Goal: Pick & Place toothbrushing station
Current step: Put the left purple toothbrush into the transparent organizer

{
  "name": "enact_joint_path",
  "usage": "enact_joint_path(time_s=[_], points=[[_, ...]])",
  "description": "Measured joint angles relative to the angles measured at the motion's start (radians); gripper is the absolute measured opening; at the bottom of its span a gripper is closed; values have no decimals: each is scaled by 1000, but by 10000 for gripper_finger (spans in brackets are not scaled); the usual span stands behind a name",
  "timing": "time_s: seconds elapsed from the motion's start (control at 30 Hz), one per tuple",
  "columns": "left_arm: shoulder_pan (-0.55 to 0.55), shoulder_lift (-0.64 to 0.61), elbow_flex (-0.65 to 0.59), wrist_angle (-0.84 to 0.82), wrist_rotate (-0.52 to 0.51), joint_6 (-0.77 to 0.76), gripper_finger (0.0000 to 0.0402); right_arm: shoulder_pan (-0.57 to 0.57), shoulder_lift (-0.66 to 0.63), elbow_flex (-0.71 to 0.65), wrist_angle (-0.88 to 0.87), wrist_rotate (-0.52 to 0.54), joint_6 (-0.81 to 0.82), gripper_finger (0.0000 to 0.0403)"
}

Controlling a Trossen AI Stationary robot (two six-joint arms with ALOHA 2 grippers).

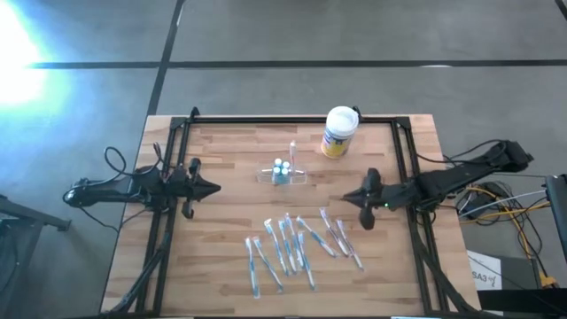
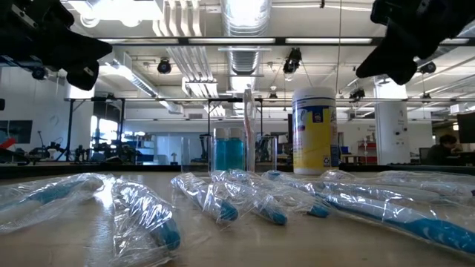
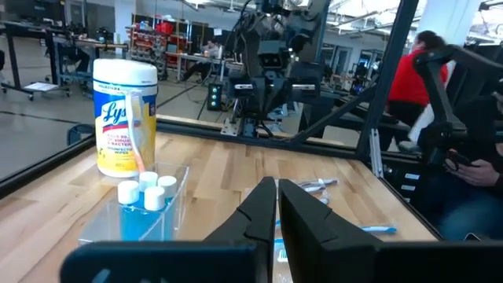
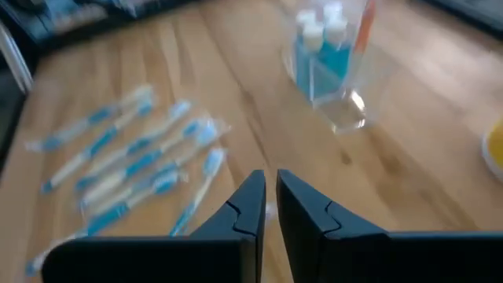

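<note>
The toothbrushing station (image 1: pixel 282 175) is a small clear plastic holder that stands on its base mid-table. In it are small blue bottles with white caps (image 3: pixel 145 192) and one upright toothbrush (image 2: pixel 249 126). My left gripper (image 1: pixel 215 188) hovers to its left, pointing level toward it, its fingers shut (image 3: pixel 277 206) with nothing between them. My right gripper (image 1: pixel 347 197) hovers to the holder's right and a little nearer, tilted down. Its fingers (image 4: pixel 271 196) stand almost together, with nothing in them. The holder (image 4: pixel 330 71) lies ahead of them.
A white canister with a yellow-blue label (image 1: pixel 339 131) stands behind the holder on the far right. Several wrapped toothbrushes (image 1: pixel 297 244) lie scattered across the table's near half. Black frame rails (image 1: pixel 403 168) run along the table's sides. A person in red (image 3: pixel 409 79) is beyond the table.
</note>
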Motion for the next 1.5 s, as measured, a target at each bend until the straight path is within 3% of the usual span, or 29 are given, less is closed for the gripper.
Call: enact_joint_path(time_s=[0.2,0.37,0.7,1.0,1.13,1.5], points=[[0,0,0,1,0,-3,18,2,199,163,-167,-80,67,38],[0,0,0,0,0,-5,21,2,368,293,-249,-160,152,71],[0,0,0,-41,4,-57,24,-10,674,503,-431,-168,313,168],[0,0,0,-64,4,-78,31,-26,939,680,-616,-190,295,202],[0,0,0,-64,3,-77,33,-50,1007,704,-623,-253,269,203],[0,0,0,-66,4,-80,36,-88,1030,684,-612,-280,261,203]])
